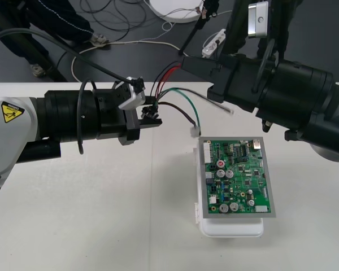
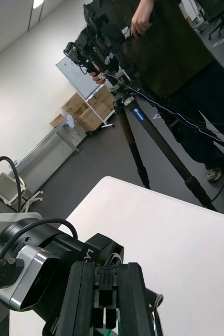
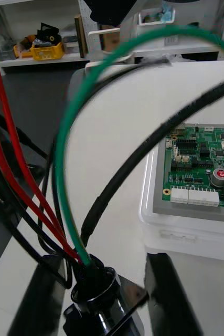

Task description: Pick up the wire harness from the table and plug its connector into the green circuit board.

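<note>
— Where was the wire harness (image 1: pixel 178 109)?

— Off the table (image 1: pixel 73 214), strung between the two grippers on the far side of the green circuit board (image 1: pixel 237 178). The left gripper (image 1: pixel 146 116), reaching in from the left, had the end with the round metal socket (image 1: pixel 152 107). The wires fanned out from there toward the right.

— And its fingers?

— In the left wrist view the two black fingers (image 3: pixel 167 296) stood on either side of the socket (image 3: pixel 93 291), partway open and still opening. Red, green and black wires rose out of the socket's top.

— The right gripper?

— The right gripper (image 1: pixel 185 61) came in from the right, over the table's far edge. In its own wrist view the fingers (image 2: pixel 83 299) were close together, with a bit of green showing between them. From the front, the red wires (image 1: pixel 168 76) ran up from the socket straight into the fingertips. So it was pinched on the wires.

— And the plug?

— A small pale plug (image 1: pixel 195 131) hung at the end of the green wire (image 1: pixel 183 91), just beside the board's far-left corner. I couldn't tell whether it touched the board.

— The board itself?

— It lay flat on its white base (image 1: pixel 231 228), right of the table's middle, apart from both grippers.
</note>
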Tool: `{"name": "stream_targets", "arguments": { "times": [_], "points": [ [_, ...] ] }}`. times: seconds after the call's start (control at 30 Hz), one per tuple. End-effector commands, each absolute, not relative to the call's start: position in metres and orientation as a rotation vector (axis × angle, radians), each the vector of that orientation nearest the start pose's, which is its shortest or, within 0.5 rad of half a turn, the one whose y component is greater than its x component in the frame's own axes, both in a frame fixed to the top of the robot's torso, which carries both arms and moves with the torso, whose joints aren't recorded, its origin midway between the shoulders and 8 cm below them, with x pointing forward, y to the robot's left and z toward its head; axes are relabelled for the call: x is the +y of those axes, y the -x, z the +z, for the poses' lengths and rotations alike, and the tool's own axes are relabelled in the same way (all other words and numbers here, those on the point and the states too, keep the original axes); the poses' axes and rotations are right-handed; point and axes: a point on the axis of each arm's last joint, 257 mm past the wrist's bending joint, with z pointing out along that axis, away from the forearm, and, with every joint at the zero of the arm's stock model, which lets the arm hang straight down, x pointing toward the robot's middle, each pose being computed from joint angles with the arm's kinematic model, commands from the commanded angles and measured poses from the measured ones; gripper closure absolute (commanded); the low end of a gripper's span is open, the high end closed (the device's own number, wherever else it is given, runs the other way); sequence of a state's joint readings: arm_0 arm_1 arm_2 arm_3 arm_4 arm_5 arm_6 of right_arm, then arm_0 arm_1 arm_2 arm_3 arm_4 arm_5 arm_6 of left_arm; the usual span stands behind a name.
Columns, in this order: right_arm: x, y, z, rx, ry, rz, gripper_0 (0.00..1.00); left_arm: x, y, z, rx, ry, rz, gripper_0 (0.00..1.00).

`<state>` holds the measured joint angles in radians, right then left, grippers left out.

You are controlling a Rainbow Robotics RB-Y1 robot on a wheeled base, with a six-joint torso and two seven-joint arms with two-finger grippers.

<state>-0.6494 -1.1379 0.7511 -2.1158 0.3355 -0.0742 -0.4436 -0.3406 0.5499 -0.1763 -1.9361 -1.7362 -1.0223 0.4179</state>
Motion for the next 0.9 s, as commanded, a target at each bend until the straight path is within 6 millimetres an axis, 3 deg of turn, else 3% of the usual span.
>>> {"name": "stream_targets", "arguments": {
  "times": [0.03,0.63,0.9],
  "points": [
    [-0.004,-0.421,0.027,1.539,0.554,1.204,1.00,0.019,-0.436,-0.094,1.289,-1.309,-0.477,0.00],
    [-0.008,-0.417,0.020,1.539,0.598,1.179,1.00,0.018,-0.434,-0.091,1.285,-1.297,-0.496,0.00],
    [-0.028,-0.405,0.018,1.527,0.672,1.168,1.00,0.020,-0.425,-0.085,1.303,-1.251,-0.591,0.00]
  ]
}}
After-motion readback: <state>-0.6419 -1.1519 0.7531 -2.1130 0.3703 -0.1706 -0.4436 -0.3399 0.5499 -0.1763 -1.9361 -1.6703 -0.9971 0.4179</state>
